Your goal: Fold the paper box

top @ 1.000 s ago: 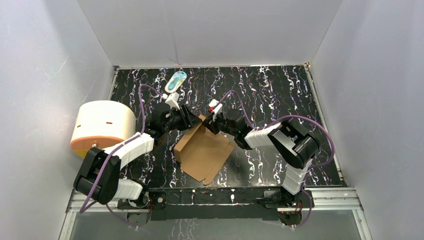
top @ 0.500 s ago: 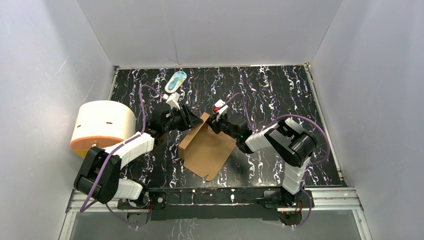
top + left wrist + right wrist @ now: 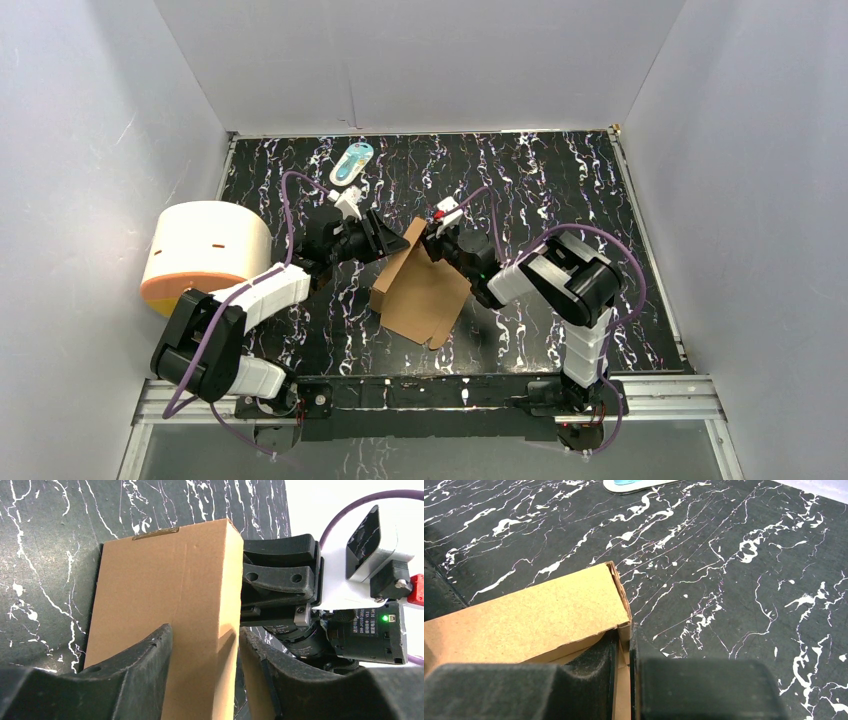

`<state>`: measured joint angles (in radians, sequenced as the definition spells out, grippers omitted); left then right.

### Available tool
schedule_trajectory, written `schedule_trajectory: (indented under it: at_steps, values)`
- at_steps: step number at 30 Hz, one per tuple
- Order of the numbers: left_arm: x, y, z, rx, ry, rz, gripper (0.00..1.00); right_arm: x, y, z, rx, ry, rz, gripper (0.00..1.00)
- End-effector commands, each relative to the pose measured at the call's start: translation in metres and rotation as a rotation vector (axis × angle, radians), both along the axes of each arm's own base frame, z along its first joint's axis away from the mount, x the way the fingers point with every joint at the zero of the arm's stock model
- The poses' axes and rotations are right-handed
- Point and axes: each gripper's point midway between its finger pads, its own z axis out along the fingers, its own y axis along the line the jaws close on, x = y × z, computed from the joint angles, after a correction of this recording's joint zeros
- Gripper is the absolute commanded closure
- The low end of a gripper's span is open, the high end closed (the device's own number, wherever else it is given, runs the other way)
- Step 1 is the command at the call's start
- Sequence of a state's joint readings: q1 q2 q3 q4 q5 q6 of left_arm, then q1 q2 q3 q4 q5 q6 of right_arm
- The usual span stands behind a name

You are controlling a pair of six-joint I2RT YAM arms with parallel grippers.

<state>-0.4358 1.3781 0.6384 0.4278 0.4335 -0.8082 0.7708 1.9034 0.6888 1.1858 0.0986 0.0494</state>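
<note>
The paper box (image 3: 425, 295) is a brown cardboard sheet, partly folded, lying mid-table with its far end lifted. My right gripper (image 3: 432, 244) is shut on a thin upright wall at that end. In the right wrist view the cardboard wall sits pinched between the pads of the gripper (image 3: 624, 632), and a folded panel (image 3: 534, 615) lies to the left. My left gripper (image 3: 396, 240) straddles a folded panel (image 3: 165, 580). Its jaws (image 3: 205, 630) stand open: the left finger (image 3: 135, 675) lies against the face, and a dark gap separates the right finger (image 3: 285, 680) from the edge.
A white-and-orange cylinder (image 3: 205, 255) stands at the left wall beside the left arm. A teal-white packet (image 3: 351, 163) lies near the back edge and also shows in the right wrist view (image 3: 634, 484). White walls enclose the black marbled table (image 3: 560, 180).
The box's far end has moved toward the back and the sheet has swung and shifted right with the right gripper. The left jaws have widened slightly around the panel.
</note>
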Motion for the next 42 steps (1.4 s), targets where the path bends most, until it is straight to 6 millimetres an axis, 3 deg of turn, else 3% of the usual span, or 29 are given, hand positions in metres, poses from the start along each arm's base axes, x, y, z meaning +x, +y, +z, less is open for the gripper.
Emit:
schedule_trajectory:
  at_steps: [1, 9, 14, 19, 24, 33, 38, 42]
  values:
    - [-0.027, -0.015, 0.008, -0.049, 0.047, -0.117, 0.49, 0.015, 0.000, 0.027, 0.085, -0.068, -0.050, 0.85]
    - [-0.014, 0.009, 0.007, 0.120, -0.001, -0.020, 0.32, 0.005, 0.006, 0.024, 0.087, -0.059, 0.005, 0.72]
    - [-0.006, 0.026, 0.024, 0.225, -0.060, 0.033, 0.12, -0.002, -0.001, 0.032, 0.050, -0.076, 0.018, 0.61]
    - [-0.004, 0.042, 0.038, 0.320, -0.087, 0.065, 0.08, -0.011, -0.015, 0.039, 0.011, -0.074, 0.009, 0.52]
    - [-0.006, 0.051, 0.047, 0.400, -0.090, 0.051, 0.07, -0.022, -0.044, 0.046, -0.020, -0.047, -0.066, 0.37]
    - [-0.010, 0.039, 0.041, 0.587, -0.075, 0.003, 0.07, -0.037, -0.113, 0.066, -0.077, -0.009, -0.279, 0.07]
    - [-0.001, 0.039, 0.041, 0.736, -0.096, 0.013, 0.07, -0.048, -0.145, 0.073, -0.085, 0.014, -0.372, 0.02]
    - [0.005, 0.035, 0.035, 0.813, -0.071, -0.028, 0.07, -0.060, -0.158, 0.084, -0.040, 0.039, -0.400, 0.01]
